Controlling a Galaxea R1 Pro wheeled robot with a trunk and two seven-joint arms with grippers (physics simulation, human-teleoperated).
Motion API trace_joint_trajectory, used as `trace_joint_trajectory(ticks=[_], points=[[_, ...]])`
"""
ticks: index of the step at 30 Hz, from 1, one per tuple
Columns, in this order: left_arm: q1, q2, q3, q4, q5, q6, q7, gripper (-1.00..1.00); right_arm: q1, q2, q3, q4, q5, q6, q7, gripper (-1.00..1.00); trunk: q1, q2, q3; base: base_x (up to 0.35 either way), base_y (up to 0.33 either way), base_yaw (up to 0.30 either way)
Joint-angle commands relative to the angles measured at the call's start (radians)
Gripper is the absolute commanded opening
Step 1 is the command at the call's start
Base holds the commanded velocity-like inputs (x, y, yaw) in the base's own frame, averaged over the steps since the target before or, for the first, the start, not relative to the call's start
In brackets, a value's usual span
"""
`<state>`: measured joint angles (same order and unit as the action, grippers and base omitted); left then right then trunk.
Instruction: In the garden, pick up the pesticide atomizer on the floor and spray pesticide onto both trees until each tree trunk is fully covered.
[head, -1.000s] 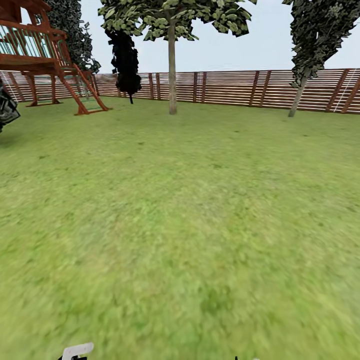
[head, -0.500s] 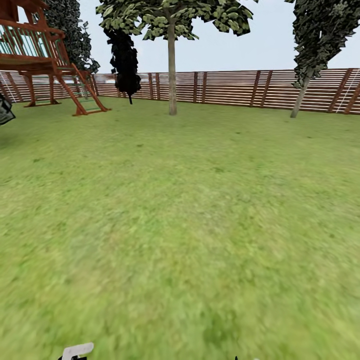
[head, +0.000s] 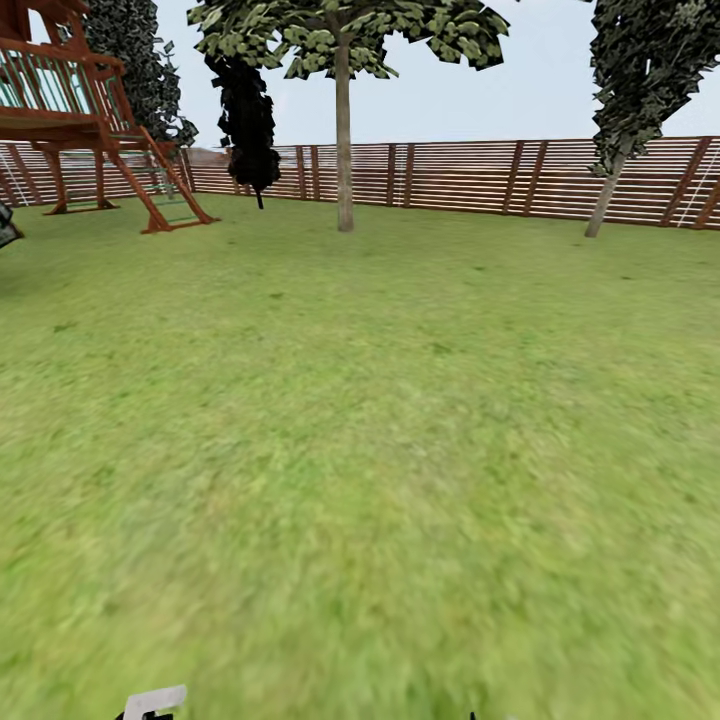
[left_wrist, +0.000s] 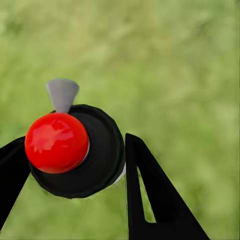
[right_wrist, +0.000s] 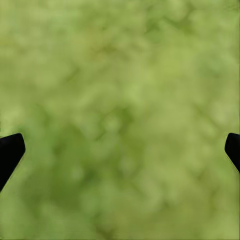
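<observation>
The left gripper (left_wrist: 75, 165) is clamped around the pesticide atomizer (left_wrist: 92, 155), one black finger (left_wrist: 150, 195) pressing each side of its dark round cap. In the left wrist view the atomizer is seen from above: a glossy red dot (left_wrist: 56, 142) sits on the cap and a small grey nozzle (left_wrist: 62, 94) juts from the cap's rim, with blurred grass (left_wrist: 180, 70) below it. A pale grey piece of the atomizer (head: 155, 702) peeks in at the bottom edge of the head view. The right gripper (right_wrist: 120, 150) is spread wide and holds nothing, its two black fingertips (right_wrist: 9, 152) far apart over the grass.

Beyond the atomizer, open lawn (head: 380, 430) runs to a slatted brown fence (head: 470, 176). Well ahead of the atomizer, just in front of the fence, one tree (head: 343, 120) stands with a slim straight trunk. A second tree (head: 640, 90) leans to its right, also near the fence. Left of the first tree hangs a very dark shrub (head: 247, 115), and further left stands a wooden play tower (head: 90, 120) with a ladder.
</observation>
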<state>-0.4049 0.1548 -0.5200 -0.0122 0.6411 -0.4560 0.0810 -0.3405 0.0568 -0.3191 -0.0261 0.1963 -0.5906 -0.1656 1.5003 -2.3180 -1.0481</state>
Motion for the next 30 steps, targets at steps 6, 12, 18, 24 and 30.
trace_joint_trajectory(ticks=[6, 12, 18, 24, 30], points=[[0.000, 0.000, 0.000, 0.000, 0.000, -0.001, 0.002, -1.00, 0.000, 0.000, 0.000, 0.000, 0.000, 0.000, 0.000, 1.00, 0.000, 0.000, 0.000, 0.339, 0.000, 0.000], [0.000, 0.000, 0.000, 0.000, 0.000, -0.001, 0.002, -1.00, 0.000, 0.000, 0.000, 0.000, 0.000, 0.000, 0.000, 1.00, 0.000, 0.000, 0.000, 0.339, 0.000, 0.000], [0.000, 0.000, 0.000, 0.000, 0.000, -0.001, 0.002, -1.00, 0.000, 0.000, 0.000, 0.000, 0.000, 0.000, 0.000, 1.00, 0.000, 0.000, 0.000, 0.339, 0.000, 0.000], [0.000, 0.000, 0.000, 0.000, 0.000, -0.001, 0.002, -1.00, 0.000, 0.000, 0.000, 0.000, 0.000, 0.000, 0.000, 1.00, 0.000, 0.000, 0.000, 0.339, 0.000, 0.000], [0.000, 0.000, 0.000, 0.000, 0.000, -0.001, 0.002, -1.00, 0.000, 0.000, 0.000, 0.000, 0.000, 0.000, 0.000, 1.00, 0.000, 0.000, 0.000, 0.339, 0.000, 0.000]])
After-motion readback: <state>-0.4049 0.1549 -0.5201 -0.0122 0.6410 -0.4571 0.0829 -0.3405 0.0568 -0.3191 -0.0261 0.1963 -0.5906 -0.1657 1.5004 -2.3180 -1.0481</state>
